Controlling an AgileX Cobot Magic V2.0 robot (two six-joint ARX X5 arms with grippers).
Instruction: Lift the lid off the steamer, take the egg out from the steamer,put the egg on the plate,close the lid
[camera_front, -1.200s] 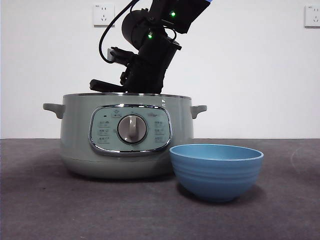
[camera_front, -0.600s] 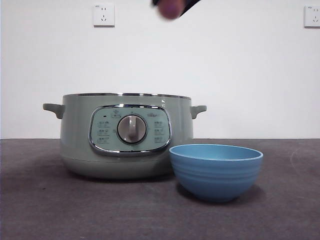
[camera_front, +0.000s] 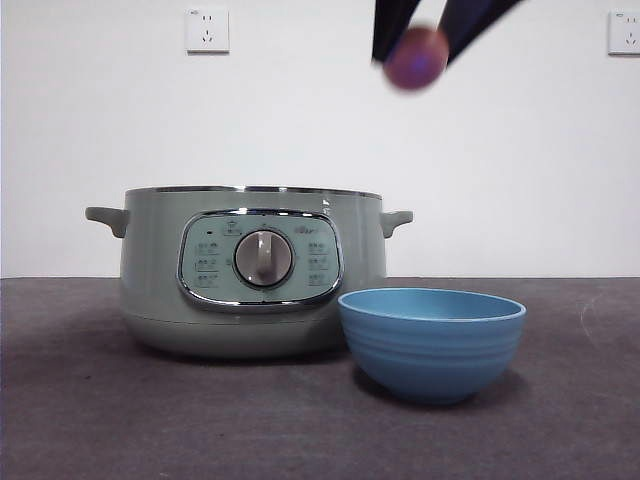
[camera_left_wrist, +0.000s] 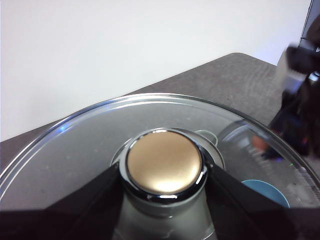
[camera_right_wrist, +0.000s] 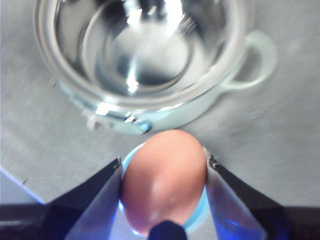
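Right wrist shows egg (camera_right_wrist: 165, 182) over plate (camera_right_wrist: 200, 212), left wrist lid (camera_left_wrist: 90, 150)

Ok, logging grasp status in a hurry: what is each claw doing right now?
Left claw: closed on the lid, gripping its knob.
Right claw: closed on the egg, above the plate.

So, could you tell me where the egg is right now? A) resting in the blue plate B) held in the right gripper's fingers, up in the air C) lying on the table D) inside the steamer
B: the right gripper is shut on the egg, which hangs high above the plate and beside the open steamer.
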